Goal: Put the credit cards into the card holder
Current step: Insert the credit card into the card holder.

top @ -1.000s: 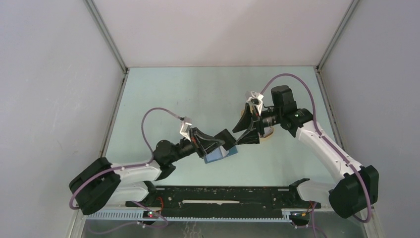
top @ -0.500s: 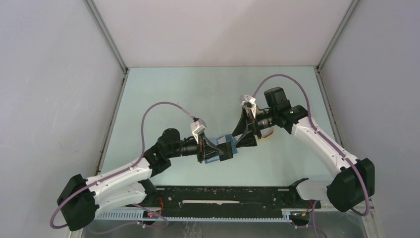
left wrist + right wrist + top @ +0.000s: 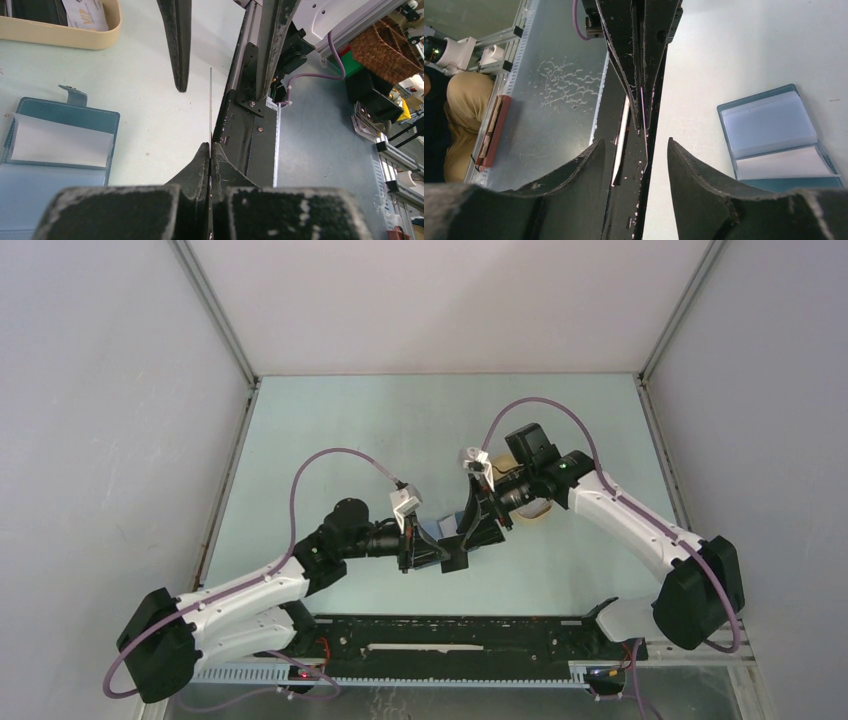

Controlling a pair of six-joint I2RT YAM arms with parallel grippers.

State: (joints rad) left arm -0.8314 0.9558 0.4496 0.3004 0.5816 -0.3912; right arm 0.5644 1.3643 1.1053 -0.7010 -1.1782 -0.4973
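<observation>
My left gripper (image 3: 210,145) is shut on a thin dark credit card (image 3: 210,100), seen edge-on and standing out past its fingertips. In the top view that gripper (image 3: 437,553) holds the card (image 3: 457,561) just in front of the card holder. My right gripper (image 3: 634,142) is open; the card's free end (image 3: 641,120) reaches in between its fingers (image 3: 178,50) without touching either. The teal-blue card holder (image 3: 60,145) lies open on the table, a whitish card in its pocket; it also shows in the right wrist view (image 3: 774,132) and, partly hidden, from above (image 3: 465,515).
A beige oval tray (image 3: 65,36) with more cards, one whitish (image 3: 85,10), sits beyond the holder, behind the right gripper (image 3: 472,538) in the top view, where the tray (image 3: 538,510) is mostly covered. The black base rail (image 3: 450,635) runs along the near edge.
The right arm has swung left and down to meet the left gripper's card. The left arm has lowered its gripper, turning the card edge-on. The right jaws have narrowed a little.
</observation>
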